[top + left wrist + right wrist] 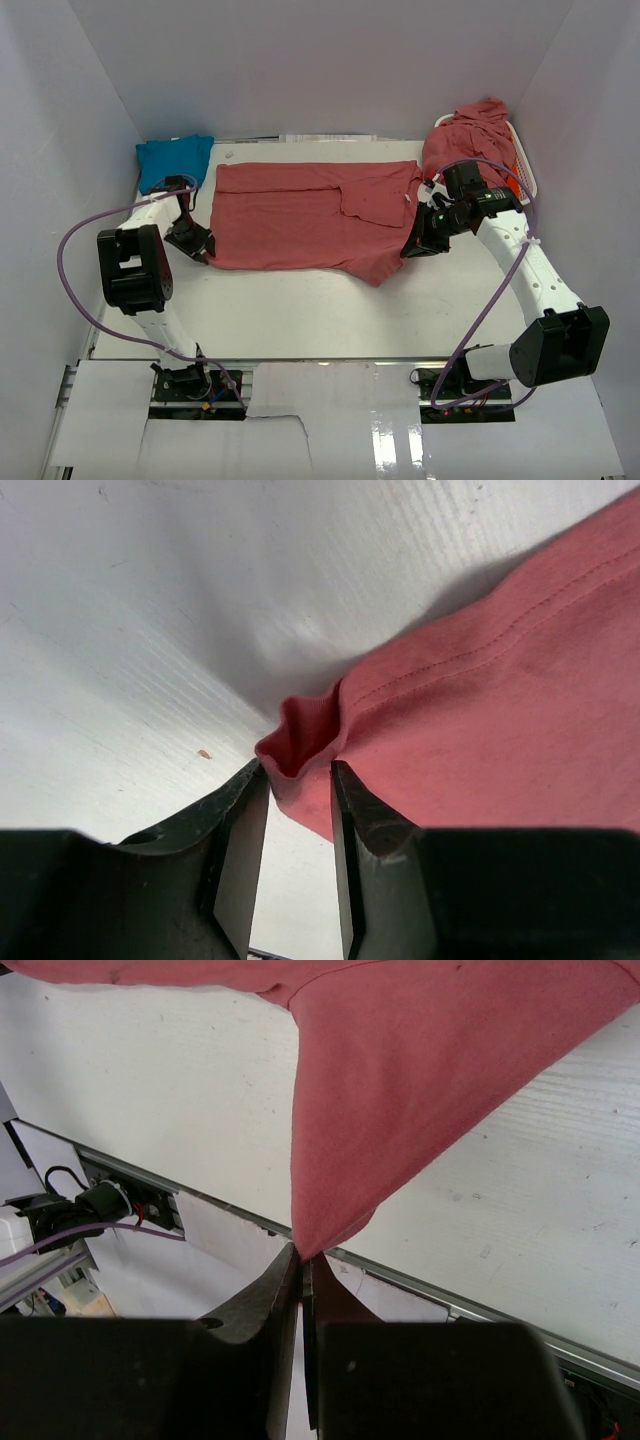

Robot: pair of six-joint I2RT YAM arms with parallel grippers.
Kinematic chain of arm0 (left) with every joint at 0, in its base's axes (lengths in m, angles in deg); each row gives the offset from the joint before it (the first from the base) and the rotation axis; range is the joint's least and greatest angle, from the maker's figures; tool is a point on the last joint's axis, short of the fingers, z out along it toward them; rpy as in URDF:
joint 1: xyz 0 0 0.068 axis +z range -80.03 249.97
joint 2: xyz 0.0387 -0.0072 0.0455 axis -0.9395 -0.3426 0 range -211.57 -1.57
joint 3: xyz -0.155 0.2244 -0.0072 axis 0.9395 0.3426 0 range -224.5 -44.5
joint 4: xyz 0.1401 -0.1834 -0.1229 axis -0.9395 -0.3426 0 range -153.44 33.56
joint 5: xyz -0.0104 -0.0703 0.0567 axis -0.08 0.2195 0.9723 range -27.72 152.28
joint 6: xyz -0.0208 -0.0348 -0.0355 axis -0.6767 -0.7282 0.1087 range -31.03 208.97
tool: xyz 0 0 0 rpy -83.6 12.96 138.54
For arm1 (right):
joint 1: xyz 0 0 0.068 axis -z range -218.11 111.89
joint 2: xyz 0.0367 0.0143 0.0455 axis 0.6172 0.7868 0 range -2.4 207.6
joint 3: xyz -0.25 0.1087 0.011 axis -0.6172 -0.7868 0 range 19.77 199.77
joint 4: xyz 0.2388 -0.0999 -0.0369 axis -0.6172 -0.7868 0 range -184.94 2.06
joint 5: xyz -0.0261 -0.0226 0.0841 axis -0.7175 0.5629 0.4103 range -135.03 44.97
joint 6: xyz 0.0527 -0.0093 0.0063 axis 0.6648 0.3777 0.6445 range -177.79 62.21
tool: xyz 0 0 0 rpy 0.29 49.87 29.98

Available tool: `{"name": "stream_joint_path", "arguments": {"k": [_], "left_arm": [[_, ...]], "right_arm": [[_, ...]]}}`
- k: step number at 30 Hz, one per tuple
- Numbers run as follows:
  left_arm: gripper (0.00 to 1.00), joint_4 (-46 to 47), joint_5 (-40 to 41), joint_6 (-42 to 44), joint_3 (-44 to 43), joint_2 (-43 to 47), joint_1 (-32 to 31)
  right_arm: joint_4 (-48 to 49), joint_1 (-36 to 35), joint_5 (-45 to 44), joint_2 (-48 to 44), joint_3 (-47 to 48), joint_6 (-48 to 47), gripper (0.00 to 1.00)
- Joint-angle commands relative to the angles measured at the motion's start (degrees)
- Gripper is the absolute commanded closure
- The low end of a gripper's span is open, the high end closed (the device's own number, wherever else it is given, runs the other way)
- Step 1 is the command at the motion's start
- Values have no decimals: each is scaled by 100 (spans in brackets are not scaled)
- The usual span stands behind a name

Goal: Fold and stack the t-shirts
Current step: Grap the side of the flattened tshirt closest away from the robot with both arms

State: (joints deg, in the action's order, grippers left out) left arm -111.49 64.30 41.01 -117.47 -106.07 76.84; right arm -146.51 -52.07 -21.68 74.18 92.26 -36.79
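Since both arms reach out from the near edge of the flat white table (330, 320), the first things met are their grippers, one at each near corner of the dusty rose-red t-shirt (300, 215) of soft cotton. The left gripper (192, 240) sits low at the near-left corner. Its wrist view shows the fingers apart, with the bunched, stitched hem corner (300, 745) lying in the gap at the tips, and I cannot see any pinch on it. The right gripper (418, 243) is at the near-right corner with its fingers pressed together on a point of the cloth (420, 1080), which hangs down from the tips in a taut cone. The rose-red t-shirt lies flat with its long axis running left to right between the two grippers, so the rest of it lies beyond the fingers. A fold away from the arms probably depends on both near corners being held. Further back, a turquoise blue t-shirt (172, 160) lies folded at the far left, and a heap of rose-red shirts (470, 135) fills the white slatted plastic basket (525, 168) at the far right.
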Motion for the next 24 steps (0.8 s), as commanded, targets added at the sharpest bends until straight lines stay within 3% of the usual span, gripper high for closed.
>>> {"name": "stream_joint_path", "arguments": {"k": [1,24], "left_arm": [[58,-15,70,-2,116,167,51],[58,240,79,-266,687,659,288]], "right_arm": [[73,-19,108,-46,46,1,92],[100,-19,178,-73,-51,-51,92]]}}
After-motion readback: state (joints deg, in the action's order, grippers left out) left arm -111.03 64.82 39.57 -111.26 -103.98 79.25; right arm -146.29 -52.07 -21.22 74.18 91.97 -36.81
